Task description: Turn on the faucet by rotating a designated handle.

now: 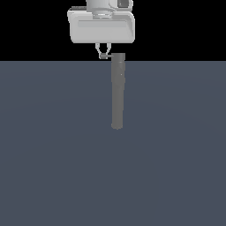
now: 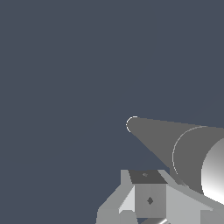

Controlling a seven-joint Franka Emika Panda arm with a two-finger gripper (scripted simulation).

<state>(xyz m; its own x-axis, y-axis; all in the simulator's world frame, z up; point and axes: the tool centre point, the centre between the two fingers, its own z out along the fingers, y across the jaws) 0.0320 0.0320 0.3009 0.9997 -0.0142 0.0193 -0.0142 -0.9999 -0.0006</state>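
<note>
The faucet (image 1: 117, 92) is a long matte-grey cylinder that tapers a little and runs from its capped end at the far edge of the floor toward the camera. The handle (image 1: 106, 56) is a thin grey rod that sticks out from the cap toward the exterior view's left. My white gripper (image 1: 103, 54) hangs from above, its two thin fingers drawn close together around the rod's outer end. In the wrist view the faucet (image 2: 175, 144) fills the corner beside my gripper (image 2: 148, 205), and the light fingers (image 2: 127, 204) flank a darker grey block.
A flat blue-grey floor (image 1: 53, 154) spreads all around the faucet. Nothing else stands on it. The background behind the gripper is black.
</note>
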